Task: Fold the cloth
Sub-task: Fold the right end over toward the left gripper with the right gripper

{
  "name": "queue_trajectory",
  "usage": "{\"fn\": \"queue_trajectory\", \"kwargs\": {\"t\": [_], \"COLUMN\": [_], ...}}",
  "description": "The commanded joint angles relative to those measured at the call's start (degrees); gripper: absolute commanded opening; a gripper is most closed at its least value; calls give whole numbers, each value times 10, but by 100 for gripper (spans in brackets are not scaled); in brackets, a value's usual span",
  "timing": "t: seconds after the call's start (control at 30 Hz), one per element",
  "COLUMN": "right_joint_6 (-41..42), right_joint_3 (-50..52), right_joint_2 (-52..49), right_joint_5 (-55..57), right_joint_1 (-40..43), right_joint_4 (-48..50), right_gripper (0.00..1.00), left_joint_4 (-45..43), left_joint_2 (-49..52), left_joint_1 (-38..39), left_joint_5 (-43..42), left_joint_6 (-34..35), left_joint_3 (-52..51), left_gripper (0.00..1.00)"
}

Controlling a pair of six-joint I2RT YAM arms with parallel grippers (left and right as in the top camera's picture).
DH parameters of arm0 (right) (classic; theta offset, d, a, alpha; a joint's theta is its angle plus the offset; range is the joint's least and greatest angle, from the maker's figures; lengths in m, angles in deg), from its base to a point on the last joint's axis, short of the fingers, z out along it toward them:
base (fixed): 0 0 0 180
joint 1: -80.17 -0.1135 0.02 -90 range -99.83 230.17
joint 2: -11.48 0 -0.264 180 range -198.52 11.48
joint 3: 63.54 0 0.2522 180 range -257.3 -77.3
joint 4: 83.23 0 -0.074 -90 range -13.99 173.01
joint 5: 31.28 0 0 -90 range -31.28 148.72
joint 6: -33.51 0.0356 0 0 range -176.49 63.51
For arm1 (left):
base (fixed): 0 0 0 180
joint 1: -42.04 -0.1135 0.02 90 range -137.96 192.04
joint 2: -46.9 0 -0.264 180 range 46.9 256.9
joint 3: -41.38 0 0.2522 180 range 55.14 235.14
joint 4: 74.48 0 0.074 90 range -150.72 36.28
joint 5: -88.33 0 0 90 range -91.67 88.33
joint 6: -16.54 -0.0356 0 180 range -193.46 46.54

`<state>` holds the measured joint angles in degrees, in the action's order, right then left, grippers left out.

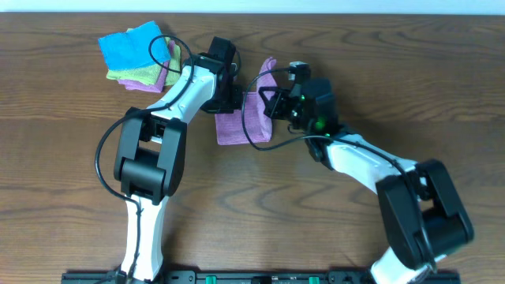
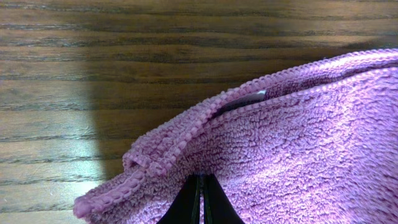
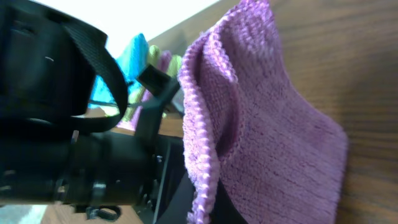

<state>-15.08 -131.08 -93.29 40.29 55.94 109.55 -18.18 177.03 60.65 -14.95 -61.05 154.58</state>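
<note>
Now pinching cloth [image 1: 237, 128], half-raised just right of pile [image 1: 138, 55], with left gripper [image 2: 202, 193] and right gripper [image 1: 268, 102] both clamped on it; could drop a thin edge or drag the fold crooked.

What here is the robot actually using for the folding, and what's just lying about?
In the job:
- lilac cloth
- left tool, shut on it
- right tool, shut on it

Just lying about:
- blue folded cloth
- green folded cloth under it, both stacked at the far left of the table
</note>
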Motion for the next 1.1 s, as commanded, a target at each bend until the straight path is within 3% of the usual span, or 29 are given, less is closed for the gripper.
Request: {"fn": "queue_trajectory", "kwargs": {"t": [0.0, 0.87, 1.07], "right_joint_6": [-15, -72, -78], "right_joint_3": [-17, -34, -55], "right_joint_2": [-29, -92, -111], "right_joint_5": [-12, -11, -10], "right_joint_1": [-11, -61, -81], "right_joint_4": [-6, -19, -20], "right_gripper": [1, 2, 7], "left_joint_4": [7, 33, 37], "left_joint_2": [4, -139, -170], "left_joint_1": [0, -77, -93], "left_joint_5": [4, -3, -3], "left_joint_6": [14, 26, 26], "left_joint_3": [-7, -5, -5], "left_gripper": [6, 6, 6]}}
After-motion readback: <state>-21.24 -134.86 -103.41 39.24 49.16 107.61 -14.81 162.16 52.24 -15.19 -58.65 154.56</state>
